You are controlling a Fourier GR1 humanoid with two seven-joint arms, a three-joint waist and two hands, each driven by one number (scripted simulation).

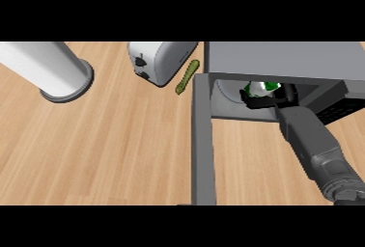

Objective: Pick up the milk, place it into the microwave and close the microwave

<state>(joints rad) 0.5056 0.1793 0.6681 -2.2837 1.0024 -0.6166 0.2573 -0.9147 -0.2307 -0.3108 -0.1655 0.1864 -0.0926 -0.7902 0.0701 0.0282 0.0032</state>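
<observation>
right hand (265, 100): inside the microwave (285, 58), fingers curled round the milk (261, 88) | milk: upright in the cavity, near its middle | microwave door (203, 144): swung open over the counter (100, 149) | toaster (158, 60) just left of microwave

From my station, the right hand (267, 99), upper right of centre, covers most of the milk (259, 88); only its green-and-white top shows. The microwave (285, 55) roof hides the cavity's rear. The grey cylinder (50, 67) and toaster (160, 60) are cropped at the scene's top. I see no left hand.
</observation>
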